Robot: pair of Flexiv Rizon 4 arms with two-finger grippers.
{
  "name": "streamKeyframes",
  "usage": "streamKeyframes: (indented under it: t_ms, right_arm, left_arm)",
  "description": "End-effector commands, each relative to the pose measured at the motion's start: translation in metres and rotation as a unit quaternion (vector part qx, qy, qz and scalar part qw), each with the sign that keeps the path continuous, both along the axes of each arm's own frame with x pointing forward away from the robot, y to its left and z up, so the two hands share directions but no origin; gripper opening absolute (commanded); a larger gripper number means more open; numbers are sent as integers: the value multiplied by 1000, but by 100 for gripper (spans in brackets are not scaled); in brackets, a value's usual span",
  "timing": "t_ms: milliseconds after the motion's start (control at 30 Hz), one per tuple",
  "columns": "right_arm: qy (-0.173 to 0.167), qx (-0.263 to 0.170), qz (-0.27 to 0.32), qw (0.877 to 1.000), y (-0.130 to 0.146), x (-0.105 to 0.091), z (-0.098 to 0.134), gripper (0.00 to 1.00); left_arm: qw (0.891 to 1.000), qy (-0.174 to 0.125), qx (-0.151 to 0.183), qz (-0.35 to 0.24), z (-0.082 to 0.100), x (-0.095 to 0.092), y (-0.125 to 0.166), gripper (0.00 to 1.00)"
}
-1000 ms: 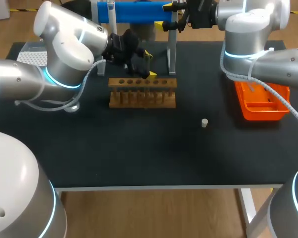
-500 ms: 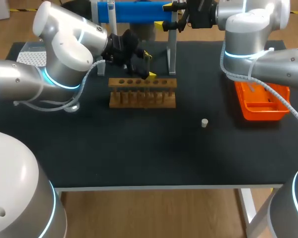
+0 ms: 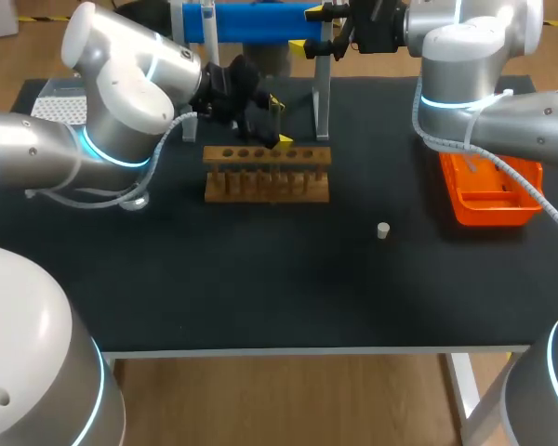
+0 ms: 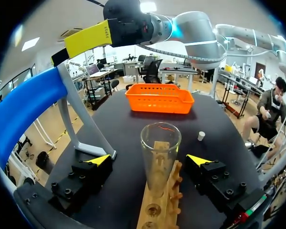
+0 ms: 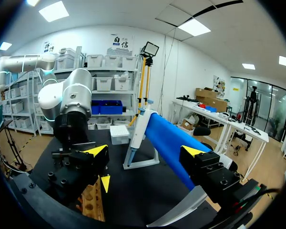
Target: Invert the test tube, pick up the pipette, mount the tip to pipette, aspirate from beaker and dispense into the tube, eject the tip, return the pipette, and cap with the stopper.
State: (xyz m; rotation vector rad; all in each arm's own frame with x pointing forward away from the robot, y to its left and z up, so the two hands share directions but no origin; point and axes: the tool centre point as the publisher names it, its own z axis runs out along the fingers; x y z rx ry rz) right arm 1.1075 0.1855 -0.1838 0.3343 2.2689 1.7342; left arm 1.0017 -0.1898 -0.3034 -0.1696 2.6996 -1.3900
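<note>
Left pincer (image 4: 148,160) stands released around the upright test tube (image 4: 160,148) in the wooden rack (image 4: 156,212); right pincer (image 5: 145,151), also released, is beside the stand's blue bar (image 5: 166,136), seemingly without touching.

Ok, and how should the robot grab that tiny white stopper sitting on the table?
Probably by its round sides, coming straight down from above. The stopper looks to stand on end on the black table, apart from the wooden rack and the orange basket, so nothing blocks a grip from either side. It is small, so the grip would have to close almost fully.
</note>
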Motion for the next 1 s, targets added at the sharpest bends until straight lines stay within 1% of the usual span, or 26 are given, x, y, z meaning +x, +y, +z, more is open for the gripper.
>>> streamKeyframes:
  t_ms: [33, 133, 300, 367, 433, 467, 567, 700, 867, 1000]
  right_arm:
    - [0, -2, -3, 1000, -9, -9, 5, 100]
    - [-8, -15, -10, 1000, -25, -18, 4, 100]
    - [-18, -33, -16, 999, -65, -40, -1, 100]
    - [-21, -37, -18, 999, -79, -48, -1, 100]
    - [-22, -39, -23, 999, -99, -60, 3, 100]
    - [-22, -38, -24, 999, -104, -63, 3, 100]
    - [-19, -37, -31, 999, -133, -85, 5, 100]
    - [-17, -34, -38, 999, -165, -112, -3, 100]
    - [-11, -36, -46, 998, -193, -146, -16, 100]
    - [5, -30, -43, 999, -212, -172, -27, 100]
  left_arm:
    - [1000, 1, 1, 0, 0, 0, 0, 100]
    - [1000, 1, 1, 0, 0, 0, 0, 100]
    - [1000, 1, 1, 0, 0, 0, 0, 100]
    - [1000, 1, 1, 0, 0, 0, 0, 100]
    - [1000, 1, 1, 0, 0, 0, 0, 100]
    - [1000, 1, 1, 0, 0, 0, 0, 100]
    - [1000, 1, 1, 0, 0, 0, 0, 100]
    - [1000, 1, 1, 0, 0, 0, 0, 100]
    - [1000, 1, 1, 0, 0, 0, 0, 100]
    - [1000, 1, 1, 0, 0, 0, 0, 100]
